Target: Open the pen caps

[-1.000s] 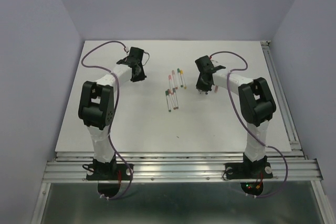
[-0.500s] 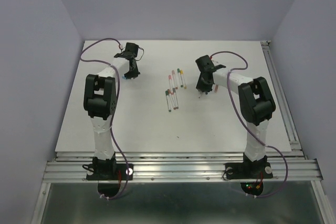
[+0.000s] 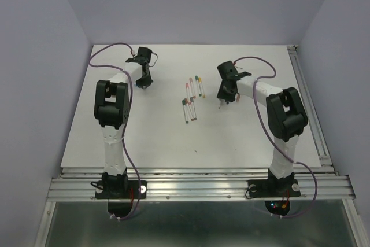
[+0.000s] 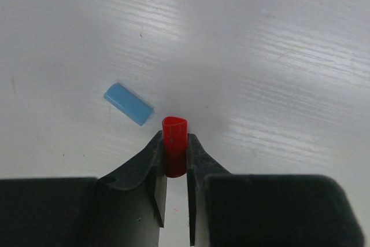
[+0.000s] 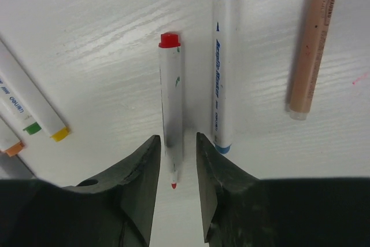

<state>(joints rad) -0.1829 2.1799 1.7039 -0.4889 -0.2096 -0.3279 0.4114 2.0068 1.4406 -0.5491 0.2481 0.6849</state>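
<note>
From where I stand, the left claw (image 4: 174, 138) is pinched shut on a short red plastic cap (image 4: 174, 134). It holds the cap just over the white table (image 4: 277, 56), open mouth pointing to twelve o'clock. A light-blue plastic cap (image 4: 128, 103) lies loose at about ten o'clock from that claw, near but not touching, so I'd guess the red one is to be dropped beside it. The right claw (image 5: 176, 137) stands narrowly parted astride a thin white pen with a red end (image 5: 171, 96). The pen lies flat with its long axis running twelve to six, its bare red nib toward six between the jaws. A sliver of table shows on its three o'clock side, so it looks let go rather than gripped. A white pen with blue lettering (image 5: 222, 67) lies parallel just beside it at three o'clock, and a tan pen (image 5: 312, 39) farther that way. The group of white pens (image 3: 191, 98) waiting mid-table lies at nine o'clock from the right claw and three o'clock from the left, and the right looks nearer. Compared with a second ago, the left arm has swung away from that group toward nine o'clock and lowered its claw. The right claw has hardly shifted, though its jaws have eased apart.
</note>
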